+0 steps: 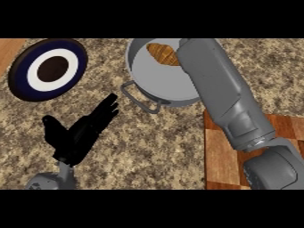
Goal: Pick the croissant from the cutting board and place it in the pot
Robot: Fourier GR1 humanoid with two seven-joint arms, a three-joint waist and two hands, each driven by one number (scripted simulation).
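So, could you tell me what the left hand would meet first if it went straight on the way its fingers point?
Probably the pot's handle, just ahead of the left hand; its height is unclear, so it might pass over.

The right forearm [220, 84] crosses the pot [161, 82] on its right; counter [107, 60] between plate [49, 69] and pot lies free.

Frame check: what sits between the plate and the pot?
Nothing. In the head view, only bare speckled counter separates the plate from the pot.
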